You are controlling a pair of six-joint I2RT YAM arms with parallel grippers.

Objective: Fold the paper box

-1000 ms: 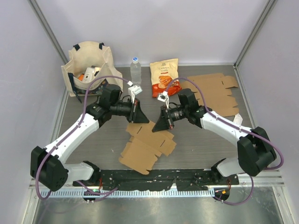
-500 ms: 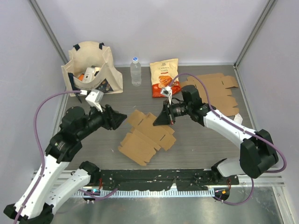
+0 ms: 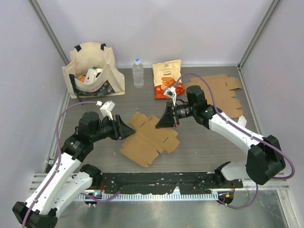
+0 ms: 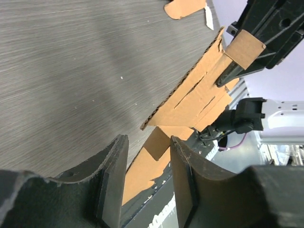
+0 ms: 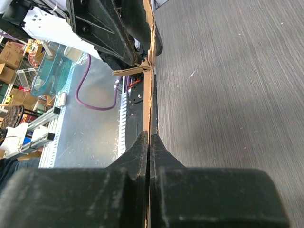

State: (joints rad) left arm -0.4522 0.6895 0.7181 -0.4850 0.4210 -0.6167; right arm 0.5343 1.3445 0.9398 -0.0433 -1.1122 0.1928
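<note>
A: Right, the paper box (image 3: 145,145) is held opened out well above the table (image 3: 204,142), on the arms' side of the water bottle (image 3: 138,72) and a touch to the bottle's right. Who's got hold of it?

B: The right gripper (image 3: 159,124) has. It's on the edge of the box that faces the bottle. The right wrist view shows it well: those fingers (image 5: 135,159) are clamped hard together, with the cardboard sandwiched edge-on between them. That's a firm pinch.

A: And the other arm?

B: The left gripper (image 3: 127,132) reaches in from well to the bottle's left, and its tip sits right at the box's left edge. Its jaws stand apart with nothing squeezed between them. Through the gap, the left wrist camera shows a small flap (image 4: 159,142) of brown cardboard just beyond the tips. Whether a fingertip actually grazes the card, I honestly can't tell from these angles.

A: So one side is pinched and the other is loose. What about the back of the table?

B: A cream tote bag (image 3: 92,69) stuffed with odds and ends stands to the bottle's left. An orange snack bag (image 3: 167,78) lies just to the bottle's right. Farther right again, beyond the snack bag, a second flat cardboard sheet (image 3: 218,95) rests on the table, apart from the box in play.
</note>
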